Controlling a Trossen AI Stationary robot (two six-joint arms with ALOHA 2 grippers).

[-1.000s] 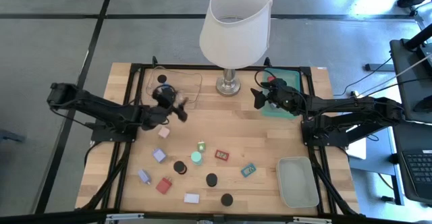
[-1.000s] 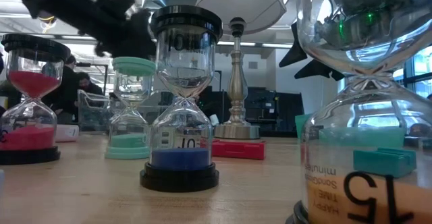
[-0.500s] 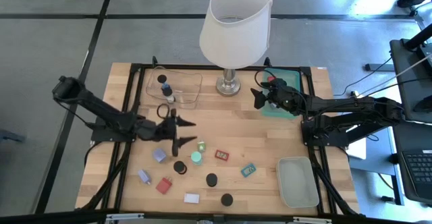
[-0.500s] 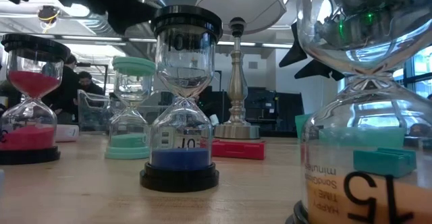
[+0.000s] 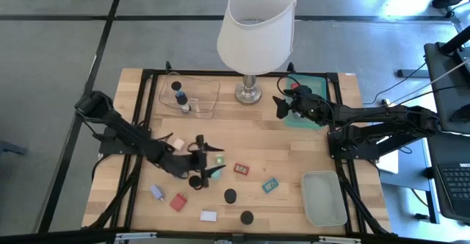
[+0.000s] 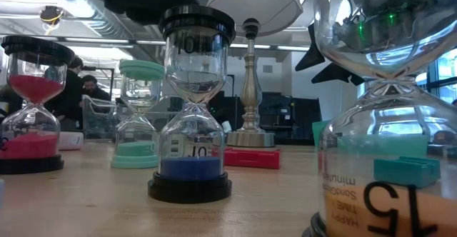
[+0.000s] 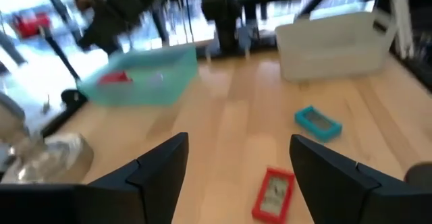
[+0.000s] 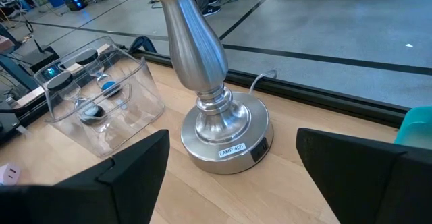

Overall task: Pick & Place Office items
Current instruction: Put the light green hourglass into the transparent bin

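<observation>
Left gripper [image 5: 208, 159] swings from clear plastic tray [image 5: 205, 106] down over scattered pieces, fingers apart, empty. Small green-white block [image 5: 219, 159] between fingertips, red flat tag [image 5: 241, 169] just beyond. Reach step; next: lower, close. Right gripper [image 5: 280, 109] waits open beside lamp base [image 5: 249, 92].

Small hourglass timers [image 5: 230, 195] stand scattered on the near half of the table [image 5: 294, 156], caps black, one teal

I'm seeing a pale wood table [image 5: 294, 152], matt, visible grain. Lamp base [image 8: 226, 133] is looking like brushed metal, satin sheen; shade [image 5: 257, 25] white, matt, cloth or paper, can't tell. Clear tray [image 8: 101, 102] is glossy plastic. Sand timers [image 6: 191, 101] are showing clear shiny bulbs with black plastic caps.
</observation>
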